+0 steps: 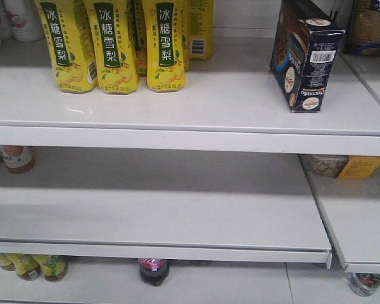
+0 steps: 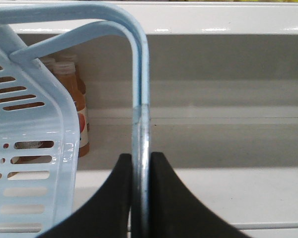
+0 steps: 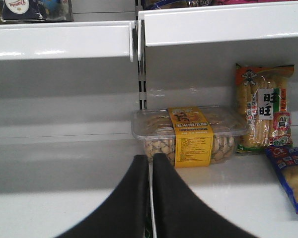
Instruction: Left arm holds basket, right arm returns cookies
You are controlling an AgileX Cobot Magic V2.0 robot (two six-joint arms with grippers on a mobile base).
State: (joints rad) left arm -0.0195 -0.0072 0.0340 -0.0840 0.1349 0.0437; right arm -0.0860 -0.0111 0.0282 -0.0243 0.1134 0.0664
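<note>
Your left hand pinches the light blue plastic basket's thin handle; your right hand is pressed together, holding nothing; the tall navy cardboard cookie box stands on the white shelf.

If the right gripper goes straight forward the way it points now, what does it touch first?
Most likely the clear plastic tub with the yellow label, directly ahead of the right gripper, whose jaws are closed and empty. Depth is uncertain; it looks close.

Basket cropped at frame edge.
</note>
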